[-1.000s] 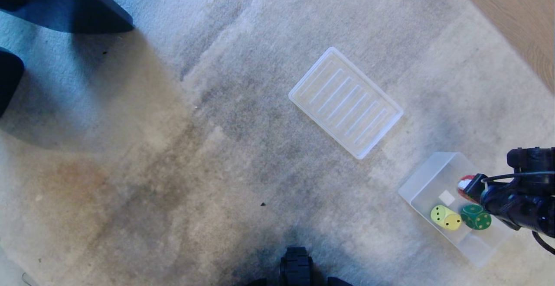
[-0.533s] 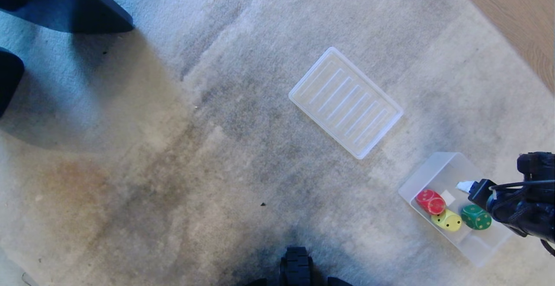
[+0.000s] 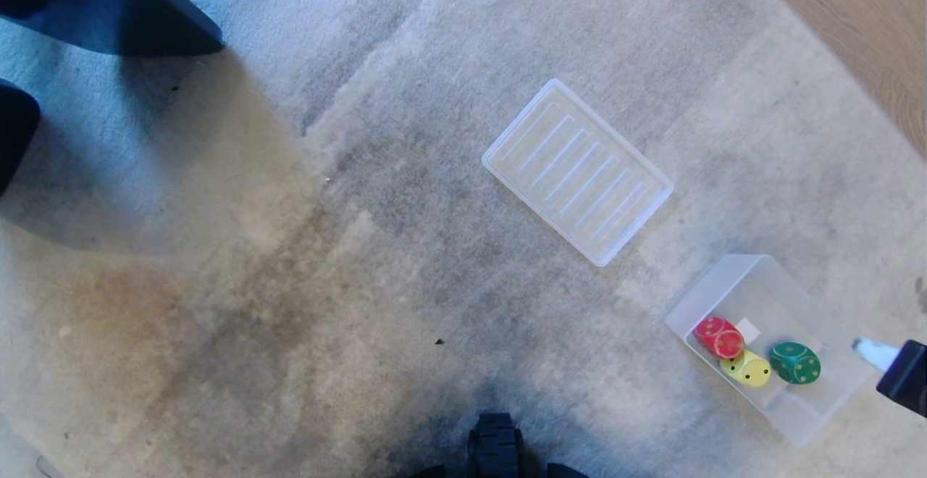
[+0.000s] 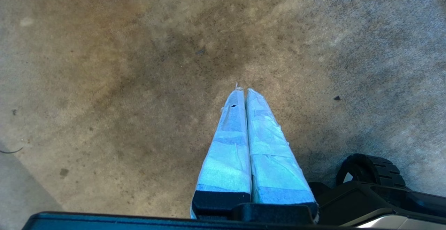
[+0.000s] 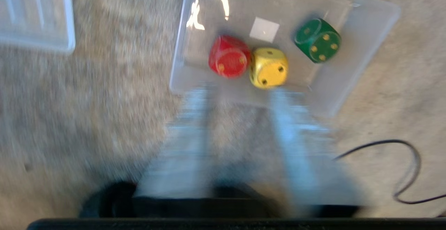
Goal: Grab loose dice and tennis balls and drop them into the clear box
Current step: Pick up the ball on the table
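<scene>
Your clear box (image 3: 811, 409) holds red die (image 3: 718, 337), yellow die (image 3: 746, 369), green die (image 3: 795, 363); right gripper (image 5: 240, 94) empty, fingers blurred, can't tell gap.

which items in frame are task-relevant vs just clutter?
Job:
- clear rectangular plastic box
- red die, yellow die, dark green die, all inside it

Lying about:
- flat ribbed translucent tray
- thin black cable
- dark furniture
</scene>
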You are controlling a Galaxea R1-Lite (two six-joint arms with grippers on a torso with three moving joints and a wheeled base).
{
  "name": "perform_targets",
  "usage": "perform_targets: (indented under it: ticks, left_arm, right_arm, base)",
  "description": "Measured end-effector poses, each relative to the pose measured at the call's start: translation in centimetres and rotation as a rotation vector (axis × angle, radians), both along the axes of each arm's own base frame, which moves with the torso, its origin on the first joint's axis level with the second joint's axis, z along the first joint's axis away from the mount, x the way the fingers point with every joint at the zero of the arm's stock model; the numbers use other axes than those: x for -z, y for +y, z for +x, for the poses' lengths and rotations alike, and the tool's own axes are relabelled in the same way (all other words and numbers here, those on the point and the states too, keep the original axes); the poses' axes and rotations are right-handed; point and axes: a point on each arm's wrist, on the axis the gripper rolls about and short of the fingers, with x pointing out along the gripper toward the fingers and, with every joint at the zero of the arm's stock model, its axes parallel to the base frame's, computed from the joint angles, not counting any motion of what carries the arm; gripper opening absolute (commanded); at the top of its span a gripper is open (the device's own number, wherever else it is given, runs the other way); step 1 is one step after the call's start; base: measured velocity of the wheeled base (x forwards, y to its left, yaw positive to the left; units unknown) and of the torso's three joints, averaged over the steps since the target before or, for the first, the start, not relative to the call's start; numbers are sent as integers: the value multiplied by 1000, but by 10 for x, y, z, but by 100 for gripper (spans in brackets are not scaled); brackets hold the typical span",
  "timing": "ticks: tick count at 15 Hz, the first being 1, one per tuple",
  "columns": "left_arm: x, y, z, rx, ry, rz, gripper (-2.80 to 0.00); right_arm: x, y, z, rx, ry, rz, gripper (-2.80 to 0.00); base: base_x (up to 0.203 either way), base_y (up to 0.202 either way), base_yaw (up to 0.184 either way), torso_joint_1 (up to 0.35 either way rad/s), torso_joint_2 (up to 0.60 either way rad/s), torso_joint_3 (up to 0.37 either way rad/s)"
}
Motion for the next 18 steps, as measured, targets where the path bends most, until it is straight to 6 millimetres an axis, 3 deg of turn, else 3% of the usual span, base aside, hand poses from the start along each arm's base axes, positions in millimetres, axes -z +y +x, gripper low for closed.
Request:
perform_targets:
  ticks: [4, 7, 11, 18]
  left_arm:
    - [0, 0, 0, 0, 0, 0, -280]
    - [0, 0, 0, 0, 0, 0, -280]
    - [0, 0, 0, 0, 0, 0, -280]
    - [0, 0, 0, 0, 0, 0, -280]
  right_arm:
    - [14, 3, -78, -102, -5, -156, -280]
    - [41, 4, -116, -189, 42, -285, -280]
    - [58, 5, -133, -232, -92, -301, -280]
    - [66, 6, -144, -267, -247, -333, -280]
  base:
    - [0, 0, 0, 0, 0, 0]
    - [0, 0, 0, 0, 0, 0]
    - [0, 0, 0, 0, 0, 0]
    - [0, 0, 0, 0, 0, 0]
